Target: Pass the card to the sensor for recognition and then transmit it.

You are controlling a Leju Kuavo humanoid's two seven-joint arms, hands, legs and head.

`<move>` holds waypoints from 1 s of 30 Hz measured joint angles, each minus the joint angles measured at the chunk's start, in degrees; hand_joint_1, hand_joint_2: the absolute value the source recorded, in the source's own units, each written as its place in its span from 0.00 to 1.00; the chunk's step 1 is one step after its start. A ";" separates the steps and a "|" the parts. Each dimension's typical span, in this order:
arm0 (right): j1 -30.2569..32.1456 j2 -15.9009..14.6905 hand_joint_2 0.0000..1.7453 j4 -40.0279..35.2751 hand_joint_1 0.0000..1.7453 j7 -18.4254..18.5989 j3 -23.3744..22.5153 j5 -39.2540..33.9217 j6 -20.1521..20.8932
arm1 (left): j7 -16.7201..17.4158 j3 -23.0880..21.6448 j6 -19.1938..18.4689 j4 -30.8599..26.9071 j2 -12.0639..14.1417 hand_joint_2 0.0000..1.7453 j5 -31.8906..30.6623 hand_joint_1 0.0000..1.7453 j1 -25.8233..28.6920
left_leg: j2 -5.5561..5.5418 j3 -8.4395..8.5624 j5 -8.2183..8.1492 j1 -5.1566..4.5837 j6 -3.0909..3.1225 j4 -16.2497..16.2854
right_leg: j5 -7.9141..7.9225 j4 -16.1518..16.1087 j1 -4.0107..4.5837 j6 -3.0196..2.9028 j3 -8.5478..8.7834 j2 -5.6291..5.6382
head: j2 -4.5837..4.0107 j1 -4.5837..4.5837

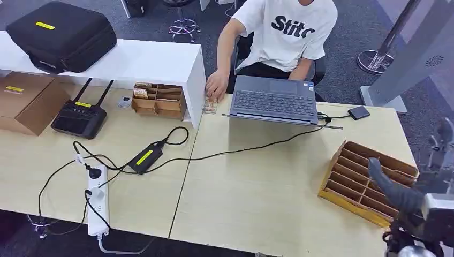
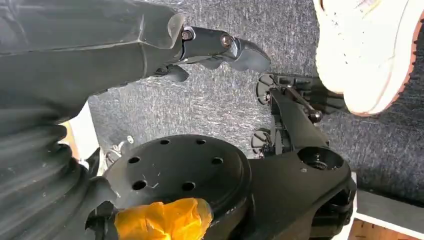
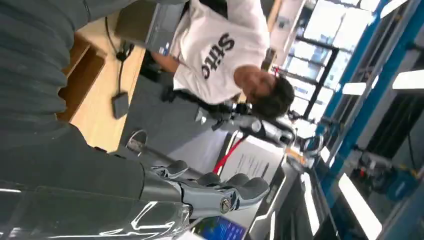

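Note:
A few cards [image 1: 209, 107] lie at the table's far edge, beside the white shelf, under a person's hand [image 1: 216, 85]. The sensor [image 1: 358, 112], a small dark box, sits right of the laptop [image 1: 274, 99] on a cable. My right hand [image 1: 397, 191] is raised at the table's right end, over the wooden slotted rack [image 1: 348, 174], far from the cards. Its fingers [image 3: 220, 189] are stretched out and hold nothing. My left hand [image 2: 210, 45] hangs over grey carpet with its fingers apart and nothing in them.
The person in a white T-shirt [image 1: 292, 29] sits behind the laptop. On the left are a black case [image 1: 61, 35] on the white shelf [image 1: 160, 61], a cardboard box [image 1: 27, 101], a wooden tray [image 1: 158, 100], a power strip [image 1: 98, 206] and cables. A shoe [image 2: 370, 50] stands near my left hand.

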 joint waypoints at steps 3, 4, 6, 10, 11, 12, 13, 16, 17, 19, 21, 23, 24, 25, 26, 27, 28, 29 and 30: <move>2.39 2.07 1.00 -3.24 0.00 -1.64 -5.55 -2.44 0.64 | -0.05 0.00 0.24 0.24 -0.22 1.00 0.44 0.00 -0.01 | 0.02 0.02 0.00 0.00 0.00 0.00 | 0.00 0.00 0.00 0.00 0.01 0.02 | 0.00 -0.02; 2.95 2.72 1.00 -4.12 0.00 -1.99 -7.47 -3.61 0.86 | -0.07 0.00 0.24 0.35 -0.31 1.00 0.50 0.00 -0.01 | 0.02 0.03 0.00 0.00 0.00 0.00 | 0.00 0.00 0.00 0.00 0.01 0.02 | 0.00 -0.02; 3.77 3.76 1.00 -5.21 0.00 -2.17 -10.84 -5.97 1.97 | -0.13 0.02 0.24 0.50 -0.44 1.00 0.61 0.00 -0.02 | 0.03 0.04 0.00 0.00 0.00 0.00 | 0.00 0.00 0.00 0.00 0.02 0.03 | 0.00 -0.02; 3.99 4.44 1.00 -4.90 0.00 -0.61 -17.66 -6.23 3.13 | -0.20 0.00 0.22 0.63 -0.50 1.00 1.12 0.00 -0.04 | 0.07 0.04 0.00 0.00 0.00 0.00 | 0.00 0.00 0.00 0.00 0.04 0.07 | 0.00 -0.02; 3.79 4.42 1.00 -4.06 0.00 0.12 -19.60 -6.60 3.43 | -0.20 0.00 0.20 0.63 -0.50 1.00 1.18 0.00 -0.03 | 0.07 0.05 0.00 0.00 0.00 0.00 | 0.00 0.00 0.00 0.00 0.05 0.07 | 0.00 -0.02; 3.50 4.29 1.00 -2.91 0.00 0.55 -21.44 -7.09 4.03 | -0.20 0.00 0.13 0.63 -0.48 1.00 1.29 0.00 -0.04 | 0.07 0.05 0.00 0.00 0.00 0.00 | 0.01 -0.01 0.00 0.00 0.05 0.07 | 0.00 0.00; 3.19 4.02 1.00 -1.33 0.00 0.68 -23.63 -7.68 4.62 | -0.15 0.00 0.04 0.63 -0.48 1.00 1.29 0.00 -0.05 | 0.07 0.05 0.00 -0.02 0.01 0.00 | 0.01 -0.01 -0.02 0.00 0.06 0.07 | 0.00 -0.02; 2.05 2.84 1.00 3.76 0.00 1.27 -29.59 -10.35 5.84 | 0.00 -0.18 -0.15 0.66 -0.37 1.00 1.29 0.00 -0.09 | 0.07 0.05 -0.01 -0.02 0.02 0.01 | 0.01 -0.04 -0.02 0.01 0.06 0.07 | 0.00 0.00; 1.56 2.19 1.00 5.95 0.00 0.78 -31.76 -11.02 6.34 | 0.04 -0.37 -0.20 0.66 -0.35 1.00 1.29 0.00 -0.12 | 0.07 0.05 -0.03 -0.02 0.06 0.01 | 0.01 -0.04 -0.02 0.01 0.07 0.07 | 0.00 -0.04; 0.85 0.49 1.00 10.95 0.00 -0.59 -35.96 -11.24 7.30 | 0.06 -0.70 -0.31 0.66 -0.24 1.00 1.29 0.00 -0.15 | 0.07 0.05 -0.05 -0.02 0.08 0.01 | 0.01 -0.05 -0.02 0.01 0.09 0.04 | 0.00 -0.02; -0.26 -1.67 1.00 16.96 0.00 -1.22 -40.07 -11.28 6.50 | 0.06 -1.29 -0.37 0.66 -0.11 1.00 1.29 0.00 -0.23 | 0.08 0.05 -0.05 -0.02 0.08 0.01 | 0.01 -0.05 -0.02 0.01 0.09 0.05 | 0.00 -0.04; -1.53 -4.30 1.00 24.24 0.00 -2.07 -43.49 -12.20 5.21 | 0.06 -1.70 -0.50 0.66 -0.02 1.00 1.40 0.00 -0.38 | 0.08 0.06 -0.05 -0.02 0.08 0.01 | 0.01 -0.05 -0.02 0.01 0.09 0.06 | 0.00 -0.04; -1.94 -5.54 1.00 27.62 0.00 -2.23 -44.72 -13.41 5.25 | 0.06 -1.90 -0.57 0.66 0.00 1.00 1.44 0.00 -0.39 | 0.08 0.05 -0.06 -0.02 0.08 0.01 | 0.01 -0.05 -0.02 0.01 0.08 0.06 | 0.00 0.00; -2.31 -6.76 1.00 31.13 0.00 -2.45 -45.79 -15.14 5.75 | 0.06 -2.08 -0.63 0.66 0.04 1.00 1.47 0.00 -0.43 | 0.08 0.05 -0.06 -0.02 0.09 0.01 | 0.01 -0.05 -0.02 0.01 0.09 0.05 | 0.00 -0.04; -2.58 -8.13 1.00 34.91 0.00 -2.71 -46.75 -17.04 6.34 | 0.06 -2.34 -0.65 0.66 0.09 1.00 1.47 0.00 -0.49 | 0.09 0.06 -0.07 -0.02 0.10 0.01 | 0.01 -0.05 -0.02 0.01 0.09 0.05 | 0.00 0.00; -2.76 -9.12 1.00 37.93 0.00 -2.91 -47.34 -18.50 6.95 | 0.06 -2.56 -0.68 0.66 0.13 1.00 1.49 0.00 -0.53 | 0.09 0.06 -0.07 -0.01 0.10 0.01 | 0.01 -0.05 -0.01 0.01 0.08 0.06 | 0.00 -0.04; -2.86 -10.42 1.00 42.02 0.00 -3.19 -47.81 -20.04 7.60 | 0.09 -2.75 -0.68 0.66 0.15 1.00 1.51 0.00 -0.59 | 0.10 0.07 -0.08 -0.01 0.09 0.01 | 0.01 -0.04 -0.01 0.01 0.09 0.06 | 0.00 -0.02; -3.03 -11.50 1.00 45.36 0.00 -3.28 -48.19 -21.12 7.92 | 0.15 -2.93 -0.68 0.66 0.20 1.00 1.53 0.00 -0.64 | 0.10 0.08 -0.08 -0.01 0.09 0.01 | 0.01 -0.04 -0.01 0.00 0.08 0.07 | 0.00 -0.02; -3.30 -12.44 1.00 48.58 0.00 -3.24 -48.63 -22.11 7.92 | 0.34 -3.02 -0.68 0.66 0.20 1.00 1.55 0.00 -0.70 | 0.11 0.09 -0.08 -0.01 0.09 0.01 | 0.00 -0.04 0.00 0.00 0.09 0.06 | 0.00 -0.04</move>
